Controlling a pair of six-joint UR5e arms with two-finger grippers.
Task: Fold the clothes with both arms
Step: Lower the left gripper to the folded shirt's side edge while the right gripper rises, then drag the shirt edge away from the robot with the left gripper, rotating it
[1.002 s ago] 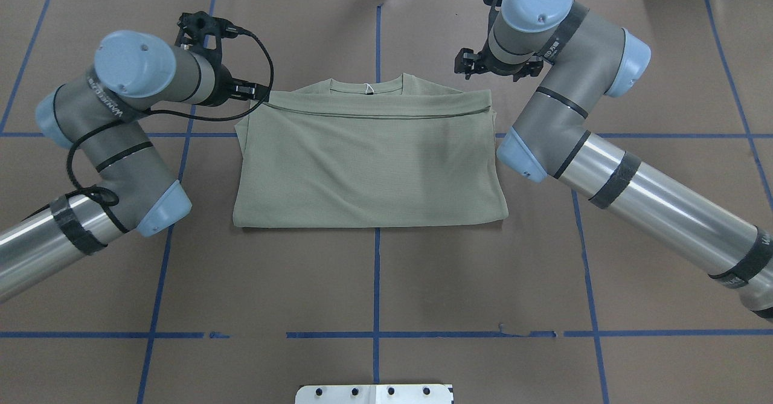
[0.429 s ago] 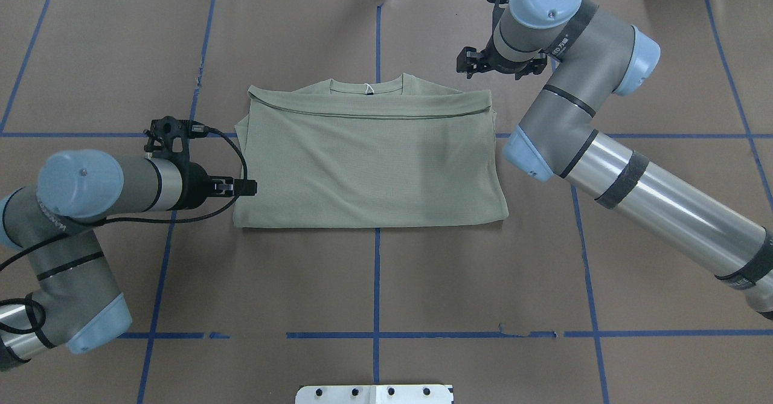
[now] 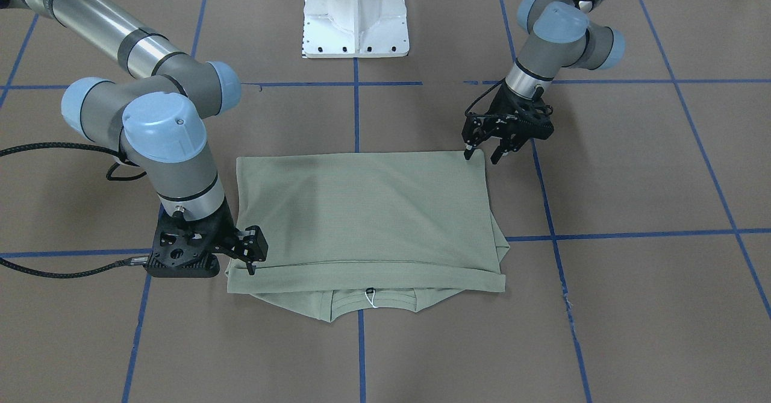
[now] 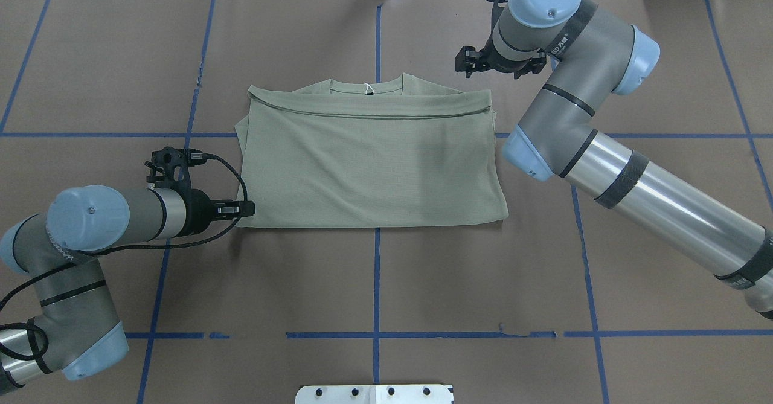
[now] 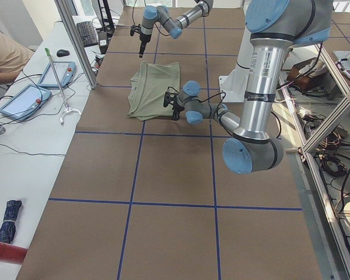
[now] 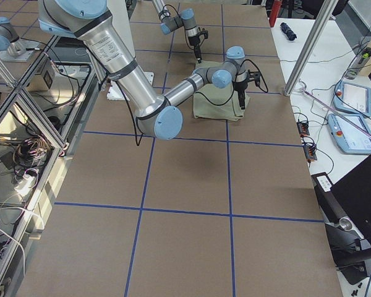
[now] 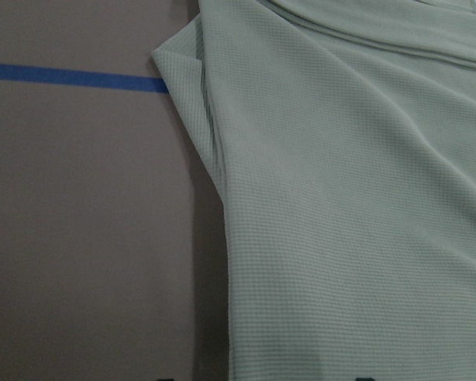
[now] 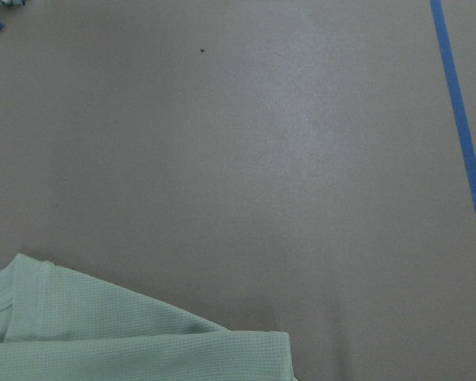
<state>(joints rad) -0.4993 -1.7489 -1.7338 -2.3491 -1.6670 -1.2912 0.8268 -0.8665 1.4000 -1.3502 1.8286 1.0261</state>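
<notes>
Because the left gripper (image 3: 480, 156) stands open and empty at the near-left corner of the shirt (image 4: 374, 162), folded flat on the brown-papered table (image 4: 483, 283), I judge that closing there may pinch only the top layer of this soft, fine-waffled knit and drag the rectangle askew. Farther out, the ribbed neckline (image 4: 338, 85) protrudes past the fold. The right gripper (image 3: 247, 259) hangs by the far-right corner; it is fully open, and uneven lifting could spill the layers.
</notes>
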